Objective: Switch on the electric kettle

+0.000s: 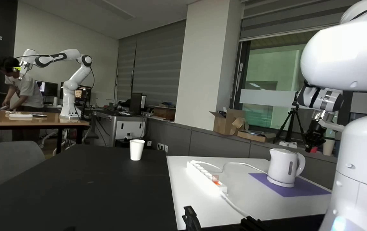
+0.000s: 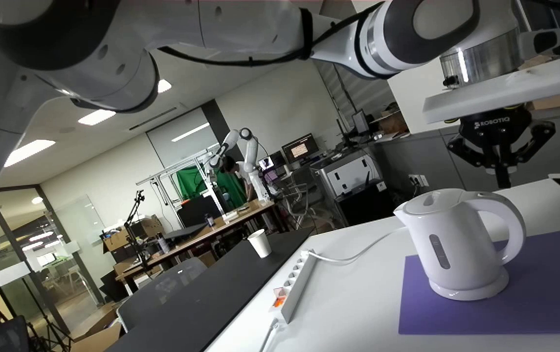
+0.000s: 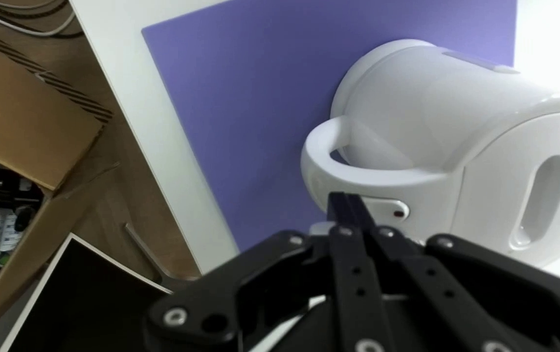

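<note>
The white electric kettle stands upright on a purple mat in both exterior views [image 1: 281,166] [image 2: 456,254], and it also shows in the wrist view [image 3: 397,107]. On top of its loop handle, the wrist view shows a switch [image 3: 387,209] with a small dark red mark; part of the switch is hidden behind my fingertips. My gripper [image 3: 347,198] is shut, its two fingers together with nothing between them. It points down near the handle; its tips show just above the handle in both exterior views [image 1: 309,148] [image 2: 503,181]. They look apart from the kettle.
The purple mat [image 2: 456,320] lies on a white table [image 2: 358,298]. A white power strip [image 1: 204,176] with an orange-red switch lies left of the kettle, with a white cord running towards it. A plain white cup [image 1: 137,150] stands on the adjoining black table [image 1: 90,186].
</note>
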You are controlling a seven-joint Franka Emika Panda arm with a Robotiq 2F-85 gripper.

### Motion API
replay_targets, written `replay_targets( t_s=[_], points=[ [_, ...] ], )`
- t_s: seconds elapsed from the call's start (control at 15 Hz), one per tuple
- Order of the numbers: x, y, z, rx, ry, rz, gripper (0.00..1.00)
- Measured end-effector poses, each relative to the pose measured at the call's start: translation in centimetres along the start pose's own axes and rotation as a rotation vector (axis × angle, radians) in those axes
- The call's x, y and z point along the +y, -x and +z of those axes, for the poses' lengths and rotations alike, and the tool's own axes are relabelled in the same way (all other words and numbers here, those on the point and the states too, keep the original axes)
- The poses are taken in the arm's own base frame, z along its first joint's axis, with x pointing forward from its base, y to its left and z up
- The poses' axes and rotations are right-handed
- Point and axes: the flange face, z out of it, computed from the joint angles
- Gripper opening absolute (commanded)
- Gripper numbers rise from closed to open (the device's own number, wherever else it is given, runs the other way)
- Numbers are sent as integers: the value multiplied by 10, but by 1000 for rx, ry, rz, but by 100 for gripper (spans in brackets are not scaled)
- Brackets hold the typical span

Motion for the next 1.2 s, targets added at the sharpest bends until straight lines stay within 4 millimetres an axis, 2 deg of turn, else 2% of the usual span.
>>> replay_targets(
  t_s=[1.2],
  points=[
    [1,-5,24,21,-36,-15,0]
  ],
)
